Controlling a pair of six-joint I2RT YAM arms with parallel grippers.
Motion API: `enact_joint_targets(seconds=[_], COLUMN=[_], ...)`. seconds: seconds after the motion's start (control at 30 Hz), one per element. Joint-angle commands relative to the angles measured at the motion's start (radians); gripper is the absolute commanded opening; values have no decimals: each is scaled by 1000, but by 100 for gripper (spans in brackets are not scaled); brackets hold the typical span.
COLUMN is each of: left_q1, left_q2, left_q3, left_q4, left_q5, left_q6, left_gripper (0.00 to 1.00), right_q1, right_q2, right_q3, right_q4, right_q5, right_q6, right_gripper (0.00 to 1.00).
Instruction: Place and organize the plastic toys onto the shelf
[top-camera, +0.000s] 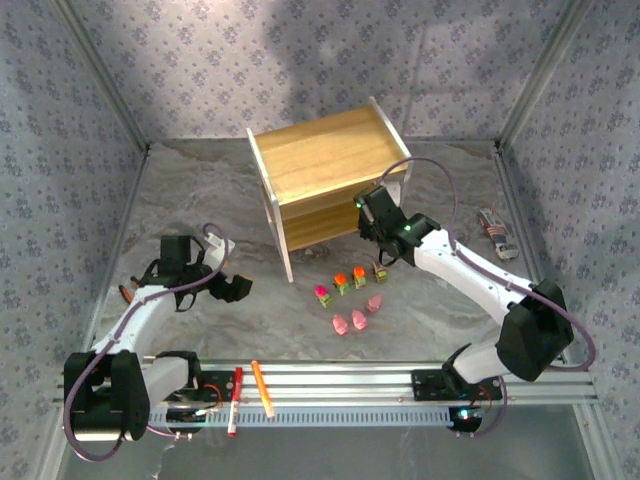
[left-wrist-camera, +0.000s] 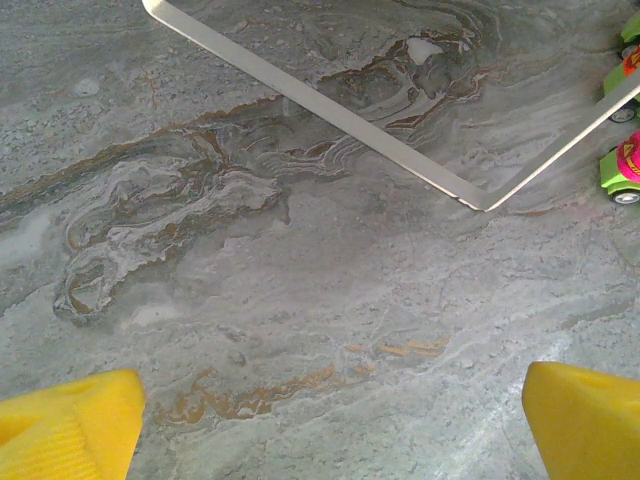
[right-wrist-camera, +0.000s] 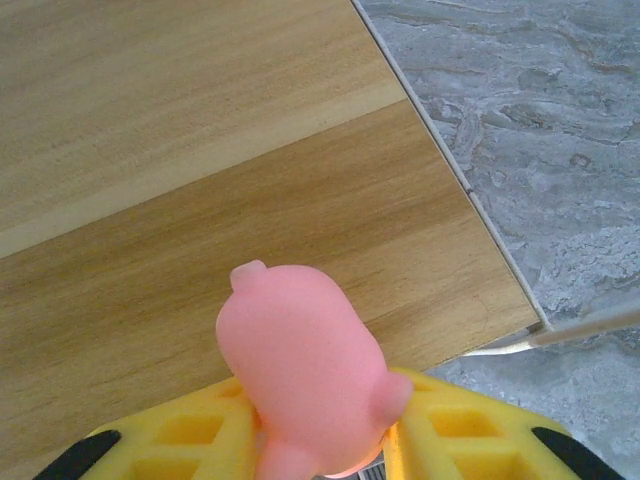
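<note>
- The pink figure (right-wrist-camera: 305, 370) sits pinched in my right claw (right-wrist-camera: 320, 445), head up and tipped a little toward the shelf (top-camera: 325, 150). It is above a wooden board, close to that board's right edge.
- From overhead the right claw (top-camera: 372, 215) is at the shelf's right end, about level with the lower tier. I judge the lower board is the target, though the wrist view alone does not settle which tier it is.
- To do this well, I want the figure carried further in from the edge and lowered until its base meets the wood. Only then should I release, so it neither drops nor rolls off toward the desk (top-camera: 200, 200).
- I would set it at one end of the board, leaving room for the others in a row.
- The right claw is narrowed onto the figure, its yellow fingers (right-wrist-camera: 450, 430) pressed to both sides of the soft body.
- Three pink figures (top-camera: 358, 319) and four green trucks (top-camera: 350, 280) wait on the desk, just in front of the shelf.
- My left claw (left-wrist-camera: 330, 420) is spread wide and holds nothing, its fingers (left-wrist-camera: 70, 420) above bare desk.
- Beyond them I see the shelf's white frame leg (left-wrist-camera: 330, 110) and three of the trucks (left-wrist-camera: 622, 170).
- The left claw (top-camera: 235, 288) sits well apart from the toys, so it should not obstruct the placement.
</note>
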Motion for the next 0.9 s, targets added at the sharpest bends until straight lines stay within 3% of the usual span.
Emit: enact_joint_targets(seconds=[0.0, 0.87], left_q1=[-5, -4], left_q2=[-6, -11], left_q3=[3, 1], left_q4=[-8, -10], left_q5=[10, 9], left_q6=[8, 8], left_gripper=[97, 97], right_q1=[10, 9], right_q2=[2, 12], right_q3=[-13, -19], right_q4=[16, 72], right_q5=[54, 75], right_q6=[-4, 5], right_gripper=[34, 35])
